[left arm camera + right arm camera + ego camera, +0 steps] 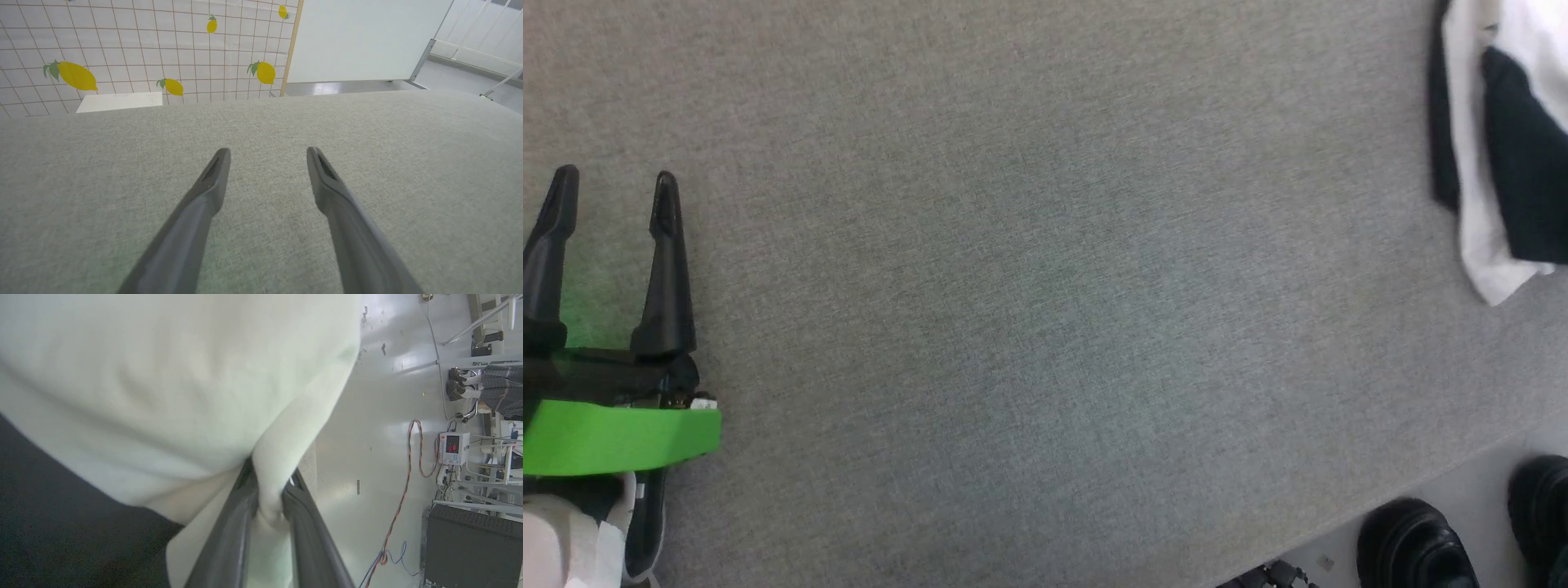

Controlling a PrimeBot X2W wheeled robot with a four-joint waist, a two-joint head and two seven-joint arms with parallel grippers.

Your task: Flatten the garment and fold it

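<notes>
Our left hand is at the near left of the grey cloth-covered table, its two dark fingers spread wide apart with nothing between them. From its wrist we see the same grey surface under the fingers. Past the table's far edge there is a tiled wall with lemon prints. Our right hand is clamped on the garment. A bunched fold of white fabric is pinched tight between its two fingers, the white body spreads out above them, and a black part fills the lower left of that wrist view. In the head view the garment shows at the upper right, over the table's right side, as white and black layers cut off by the picture's edge. We cannot tell whether that part rests on the table or hangs just above it. It is well apart from our left hand. A person's black shoes stand on the pale floor beside the table's near right edge.
</notes>
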